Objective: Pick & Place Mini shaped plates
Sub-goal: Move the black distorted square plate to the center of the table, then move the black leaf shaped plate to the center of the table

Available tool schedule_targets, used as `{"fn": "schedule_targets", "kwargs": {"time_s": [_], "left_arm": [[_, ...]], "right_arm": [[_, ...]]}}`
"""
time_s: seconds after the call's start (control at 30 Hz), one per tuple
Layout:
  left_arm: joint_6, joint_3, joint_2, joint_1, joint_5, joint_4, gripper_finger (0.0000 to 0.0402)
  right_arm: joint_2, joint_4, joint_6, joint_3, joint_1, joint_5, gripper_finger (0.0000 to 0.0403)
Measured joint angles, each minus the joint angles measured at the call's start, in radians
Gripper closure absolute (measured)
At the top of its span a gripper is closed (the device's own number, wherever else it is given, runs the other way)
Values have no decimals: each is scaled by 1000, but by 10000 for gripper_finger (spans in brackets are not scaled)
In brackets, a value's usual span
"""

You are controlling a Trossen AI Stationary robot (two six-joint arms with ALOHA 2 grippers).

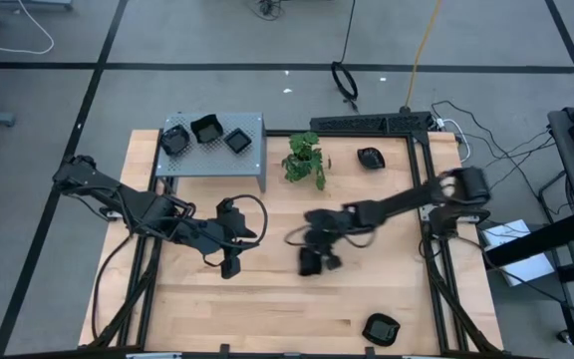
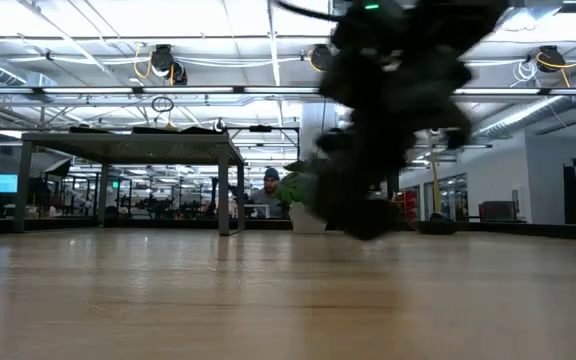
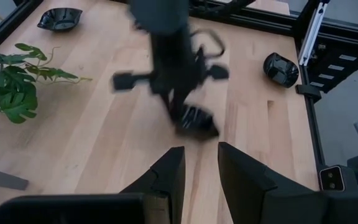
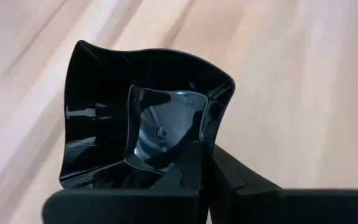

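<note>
My right gripper (image 1: pixel 313 261) is over the middle of the table, shut on a glossy black wavy-edged mini plate (image 4: pixel 148 118), which shows blurred in the left wrist view (image 3: pixel 197 119). To its left, my left gripper (image 1: pixel 229 263) stands open above the wood, nothing between its fingers (image 3: pixel 166 177). Three more black plates (image 1: pixel 205 133) rest on the grey perforated shelf (image 1: pixel 252 165). One plate (image 1: pixel 370 158) lies at the far right and another (image 1: pixel 380 327) near the front edge. My right gripper pinches the plate's rim (image 4: pixel 199 144) between its two fingers, one finger (image 4: pixel 188 171) over the hollow inner side and the other (image 4: pixel 238 177) on the outer side. The fingers slant down at it. Whether the plate is clear of the table I cannot tell.
A small green potted plant (image 1: pixel 305 158) stands just right of the shelf. A black frame rail (image 1: pixel 372 123) runs along the table's far edge and down its right side. Bare wood (image 1: pixel 267 309) lies toward the near edge.
</note>
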Motion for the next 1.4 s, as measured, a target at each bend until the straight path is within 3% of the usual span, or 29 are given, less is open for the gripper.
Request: {"fn": "schedule_targets", "kwargs": {"time_s": [0.2, 0.33, 0.7, 0.87, 1.1, 1.23, 1.4], "left_arm": [[-3, 0, 0, 0, 1, -1, 304], [-5, 0, 0, 0, 2, -2, 304], [-5, 0, 0, 0, 5, -5, 304], [-1, 0, 0, 0, 5, -5, 304], [-2, 0, 0, 0, 8, -11, 304], [-2, 0, 0, 0, 13, -12, 304], [-7, 0, 0, 0, 51, -22, 304]], "right_arm": [[219, 2, 0, 295, -75, -1, 403], [308, -1, 41, 414, -118, -3, 403], [424, 27, 171, 464, -196, -2, 403], [433, 72, 165, 464, -198, -1, 378], [384, 117, 101, 463, -198, 1, 286], [309, 59, 88, 463, -198, 1, 247], [172, -185, 87, 462, -195, 1, 241]]}}
